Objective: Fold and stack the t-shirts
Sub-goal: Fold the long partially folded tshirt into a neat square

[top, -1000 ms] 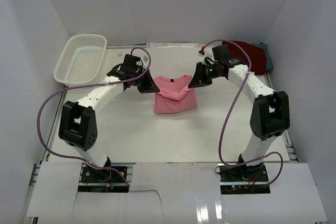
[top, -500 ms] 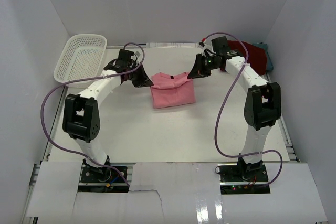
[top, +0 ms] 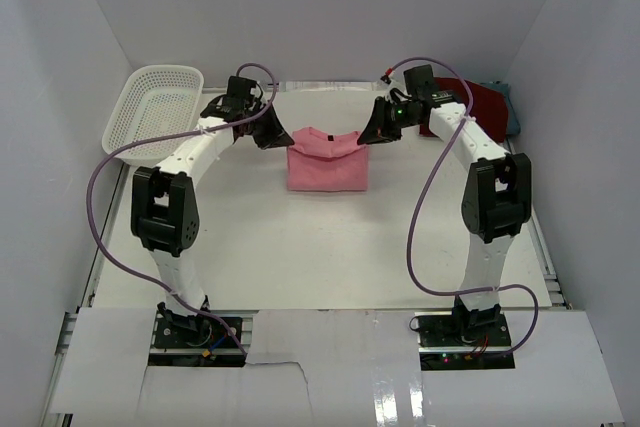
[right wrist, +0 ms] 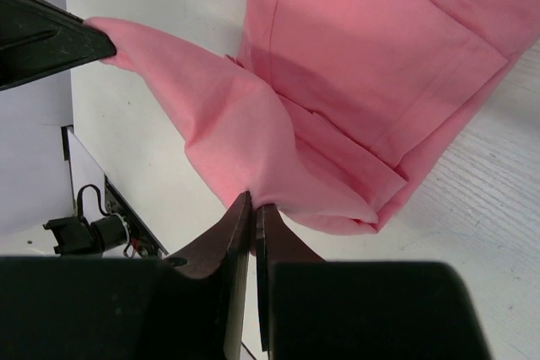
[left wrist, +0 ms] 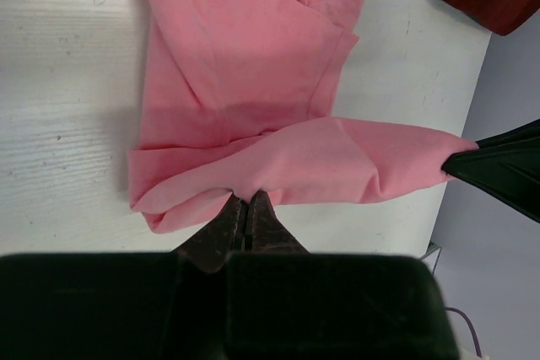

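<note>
Left tool [top: 272, 134] and right tool [top: 372, 134] both pinched shut on pink t-shirt [top: 328, 172] edge. Lower your corners level, edge taut, fold square.

Robot lab test cell, not a home. Plain white panels [top: 320, 7] boxing in a white table [top: 300, 247], left arm [top: 160, 227] and right arm [top: 495, 207] bolted at its edge, purple cables [top: 95, 217] looping loose, mesh basket [top: 150, 117] just outboard of the left gripper [top: 285, 140].
</note>
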Controlling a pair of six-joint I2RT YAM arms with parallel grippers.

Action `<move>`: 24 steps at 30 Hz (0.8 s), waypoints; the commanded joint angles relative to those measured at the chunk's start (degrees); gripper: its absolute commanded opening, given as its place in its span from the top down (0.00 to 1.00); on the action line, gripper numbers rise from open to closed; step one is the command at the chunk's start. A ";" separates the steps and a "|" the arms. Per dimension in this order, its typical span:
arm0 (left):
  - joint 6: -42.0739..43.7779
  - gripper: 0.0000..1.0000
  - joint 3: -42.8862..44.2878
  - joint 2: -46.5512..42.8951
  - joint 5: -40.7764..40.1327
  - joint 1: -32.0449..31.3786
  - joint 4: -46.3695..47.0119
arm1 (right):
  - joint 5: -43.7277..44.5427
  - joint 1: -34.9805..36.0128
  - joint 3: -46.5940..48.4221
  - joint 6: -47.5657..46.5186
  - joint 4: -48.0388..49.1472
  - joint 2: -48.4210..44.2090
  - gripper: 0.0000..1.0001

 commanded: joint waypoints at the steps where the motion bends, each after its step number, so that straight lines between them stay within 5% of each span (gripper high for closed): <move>1: 0.32 1.00 4.67 0.75 0.37 0.46 -1.52 | -0.75 -0.65 3.54 0.87 -0.08 0.89 0.92; 24: -1.69 1.00 26.90 14.11 3.09 1.51 -5.83 | -1.72 -2.94 16.54 3.16 -3.60 7.22 0.92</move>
